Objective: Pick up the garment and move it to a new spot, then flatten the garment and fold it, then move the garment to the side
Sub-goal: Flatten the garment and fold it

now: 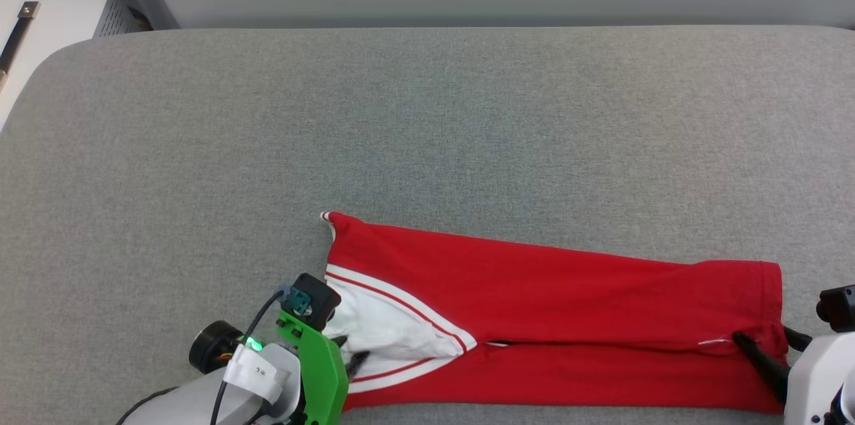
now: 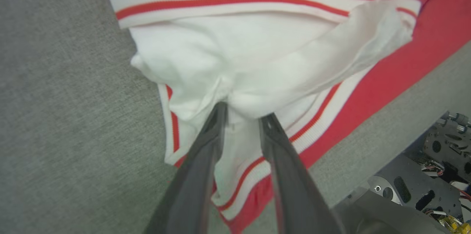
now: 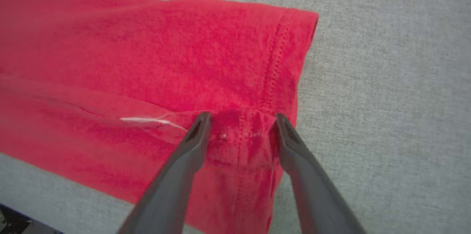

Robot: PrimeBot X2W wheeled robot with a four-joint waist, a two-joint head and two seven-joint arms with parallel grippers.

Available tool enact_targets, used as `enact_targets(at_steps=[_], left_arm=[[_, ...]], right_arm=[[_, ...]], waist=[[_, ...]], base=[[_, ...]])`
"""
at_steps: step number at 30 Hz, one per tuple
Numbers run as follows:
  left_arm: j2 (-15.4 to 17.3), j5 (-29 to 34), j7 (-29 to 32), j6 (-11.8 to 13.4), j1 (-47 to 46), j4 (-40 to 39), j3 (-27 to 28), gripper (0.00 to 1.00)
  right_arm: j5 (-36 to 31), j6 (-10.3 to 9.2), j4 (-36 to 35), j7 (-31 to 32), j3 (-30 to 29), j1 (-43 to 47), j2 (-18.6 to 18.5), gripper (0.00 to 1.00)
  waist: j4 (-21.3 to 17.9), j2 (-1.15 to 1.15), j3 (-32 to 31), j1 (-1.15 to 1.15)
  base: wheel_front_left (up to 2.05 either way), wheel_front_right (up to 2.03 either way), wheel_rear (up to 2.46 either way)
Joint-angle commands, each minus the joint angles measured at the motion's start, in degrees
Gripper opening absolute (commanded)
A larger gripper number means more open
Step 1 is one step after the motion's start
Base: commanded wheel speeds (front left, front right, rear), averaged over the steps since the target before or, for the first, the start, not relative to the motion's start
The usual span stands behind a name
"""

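Garment folded lengthwise, bottom centre-right on gray bench, long axis left-right. Left claw at sleeve end, narrowly parted, white cloth bunched between tips, can't tell if gripped. Right claw at hem end, wide apart, holding nothing.

the head camera is looking steeply down from afar over the grey surface and whole garment; both wrist cameras are hovering close, each facing one end of it.
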Motion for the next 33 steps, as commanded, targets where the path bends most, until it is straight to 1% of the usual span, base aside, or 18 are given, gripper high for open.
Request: enact_targets(at_steps=[1,4,8,12,15,19,22,25,27,31,32,33], left_arm=[[-0.52,0.35,-0.43,-0.35,1.66,0.77,-0.14,1.0],[-0.79,-0.39,-1.58,-0.23,2.56,1.02,0.36,1.0],[-0.33,-1.61,-3.43,0.45,3.9,0.38,1.57,1.0],[0.38,-2.86,-6.39,2.11,4.97,-1.54,3.9,1.0],[0.86,-3.69,-10.37,3.62,5.59,-3.3,6.71,1.0],[0.74,-3.54,-17.78,4.99,6.18,-5.05,10.57,1.0],[0.18,-2.27,-23.81,6.06,6.64,-5.36,13.2,1.0],[-0.74,0.34,-26.54,7.02,7.23,-5.59,16.45,1.0],[-2.0,3.06,-26.98,7.18,8.0,-6.48,20.64,1.0],[-5.73,13.73,-27.05,6.49,12.42,-9.65,32.26,1.0],[-9.82,21.4,-27.06,4.54,17.21,-12.31,41.27,1.0],[-11.02,23.58,-27.06,3.72,18.42,-13.03,43.64,1.0]], right_arm=[[-0.27,-0.06,0.2,0.35,0.11,0.64,-0.02,1.0],[0.76,-0.06,-0.21,1.49,-0.29,1.38,0.0,1.0],[2.65,-0.06,-2.64,3.97,-1.74,2.79,-0.34,1.0],[4.01,-0.06,-7.06,6.0,-5.13,4.07,-0.42,1.0],[4.41,-0.06,-10.63,8.02,-8.49,5.06,0.17,1.0],[4.08,-0.06,-13.69,11.55,-13.46,6.07,2.42,1.0],[3.14,-0.06,-15.03,15.7,-16.66,6.98,4.52,1.0],[1.3,-0.06,-15.89,18.55,-19.51,7.36,6.71,1.0],[-0.1,-0.06,-16.31,20.1,-20.94,7.51,8.07,1.0],[-2.46,-0.06,-15.64,22.79,-23.21,7.4,10.77,1.0],[-4.37,-0.06,-14.04,24.44,-25.06,7.0,12.45,1.0],[-5.02,-0.06,-13.52,24.8,-25.54,6.88,12.78,1.0]], waist=[[-0.14,0.0,-0.58,0.0],[-0.37,0.0,-1.78,0.0],[-0.71,0.0,-3.52,0.0],[-0.83,0.0,-4.68,0.0],[-0.73,0.0,-5.02,0.0],[-0.3,0.0,-4.88,0.0],[0.27,0.0,-4.63,0.0],[0.78,0.0,-4.3,0.0],[1.25,0.0,-3.9,0.0],[1.99,0.0,-3.3,0.0],[2.63,0.0,-2.77,0.0],[2.82,0.0,-2.62,0.0]], base=[[0.0,0.0,0.0],[0.0,0.0,0.0],[0.0,0.0,0.0],[0.0,0.0,0.0],[0.0,0.0,0.0],[0.0,0.0,0.0],[0.0,0.0,0.0],[0.0,0.0,0.0],[0.0,0.0,0.0],[0.0,0.0,0.0],[0.0,0.0,0.0],[0.0,0.0,0.0]])
